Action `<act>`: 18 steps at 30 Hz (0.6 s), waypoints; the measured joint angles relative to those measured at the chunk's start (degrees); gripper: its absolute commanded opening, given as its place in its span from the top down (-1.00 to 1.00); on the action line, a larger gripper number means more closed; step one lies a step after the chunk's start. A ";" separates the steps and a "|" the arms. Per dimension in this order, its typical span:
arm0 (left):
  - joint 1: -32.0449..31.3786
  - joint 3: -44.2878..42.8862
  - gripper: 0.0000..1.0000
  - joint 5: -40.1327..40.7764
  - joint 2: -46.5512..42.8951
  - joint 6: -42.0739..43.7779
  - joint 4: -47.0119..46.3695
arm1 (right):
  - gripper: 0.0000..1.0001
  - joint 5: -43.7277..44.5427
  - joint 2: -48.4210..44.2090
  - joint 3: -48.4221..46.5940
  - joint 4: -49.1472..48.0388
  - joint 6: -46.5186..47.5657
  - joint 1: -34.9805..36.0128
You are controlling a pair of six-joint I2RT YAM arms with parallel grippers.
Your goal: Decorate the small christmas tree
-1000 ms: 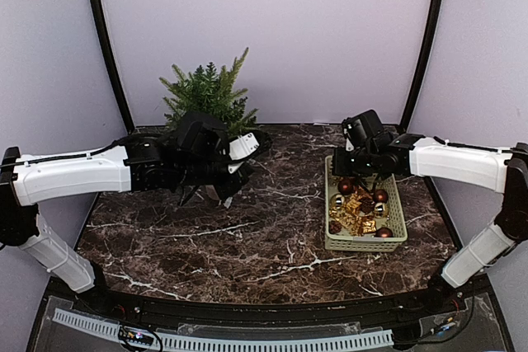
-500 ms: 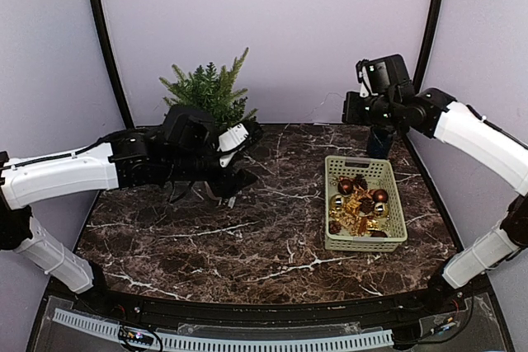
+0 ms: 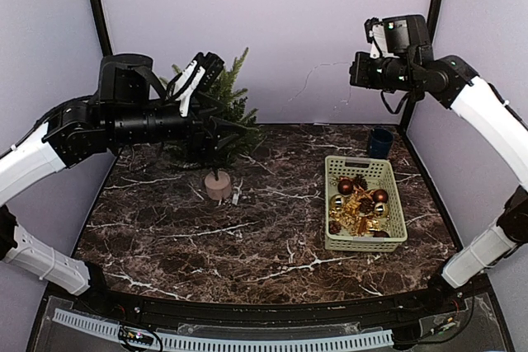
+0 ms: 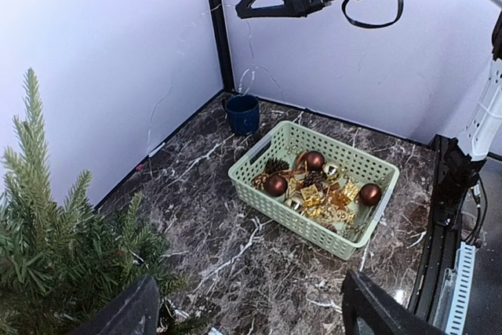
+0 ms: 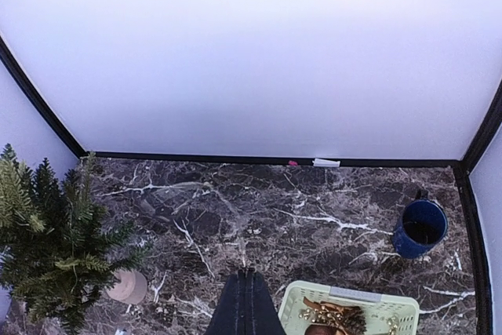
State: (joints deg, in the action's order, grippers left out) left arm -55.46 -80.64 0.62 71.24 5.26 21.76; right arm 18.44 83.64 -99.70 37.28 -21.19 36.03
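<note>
Well apart, small christmas tree point(image 3: 233, 125) stands left, basket point(image 3: 360, 160) near table's point(image 3: 272, 237) right edge.

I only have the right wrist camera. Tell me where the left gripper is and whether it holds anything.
Observer: The left gripper hangs high beside the upper branches of the tree. It is open, with nothing between its fingers.
Operator: Give me the basket contents. I see only its far edge.
Observer: The basket holds brown balls, gold trinkets and a pine cone.
Operator: My view crops the tree. Report any decoration on it.
Observer: The top view shows only part of the tree, and no decoration is visible on it.
</note>
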 measured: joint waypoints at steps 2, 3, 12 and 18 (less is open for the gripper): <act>0.22 -1.29 -0.68 -1.16 -0.28 -0.68 0.94 | 1.00 -0.26 0.17 -0.98 0.04 0.33 0.00; 0.31 -1.79 -0.68 -1.66 -0.35 -1.07 1.38 | 1.00 -0.44 0.17 -1.03 0.09 0.44 0.00; 4.74 -6.23 -0.69 -1.09 -0.17 -5.42 5.25 | 1.00 -0.50 6.14 -4.90 0.04 1.25 0.00; 12.66 -13.84 -0.71 -0.11 0.11 -7.98 6.05 | 1.00 -0.57 14.43 -14.43 -0.17 1.46 0.00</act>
State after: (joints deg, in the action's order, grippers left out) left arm -42.81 -94.48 0.51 71.35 -2.72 27.81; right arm 17.87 98.06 -114.13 37.10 -19.73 36.03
